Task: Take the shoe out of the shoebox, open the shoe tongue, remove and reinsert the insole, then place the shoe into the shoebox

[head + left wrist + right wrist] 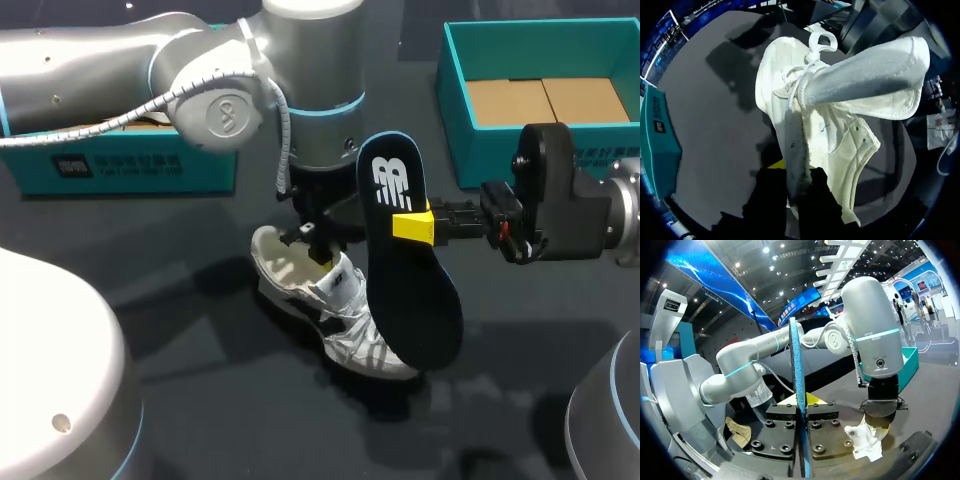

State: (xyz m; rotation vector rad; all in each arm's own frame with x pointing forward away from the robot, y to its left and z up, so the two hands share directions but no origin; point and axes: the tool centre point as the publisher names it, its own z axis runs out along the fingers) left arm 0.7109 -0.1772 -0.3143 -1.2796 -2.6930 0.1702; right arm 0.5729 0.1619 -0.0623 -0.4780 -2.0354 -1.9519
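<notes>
A white sneaker (pixel 345 325) with dark stripes lies on the dark table, toe toward the front right. My left gripper (pixel 318 250) comes straight down onto its heel opening and is shut on the collar edge. In the left wrist view the shoe (pixel 840 135) fills the space ahead of the left gripper (pixel 792 175), and its tongue (pixel 865 75) is lifted away from the opening. The black insole (pixel 415 290) hangs upright above the shoe's right side, with my right gripper (pixel 412 226) shut on it. Edge-on, the insole (pixel 797 355) stands between the right gripper's (pixel 801 402) yellow tips.
An open teal shoebox (pixel 455 110) with a cardboard bottom stands at the back right. Another teal box (pixel 130 165) sits at the back left under my left arm. A white rounded robot housing (pixel 50 380) fills the front left corner.
</notes>
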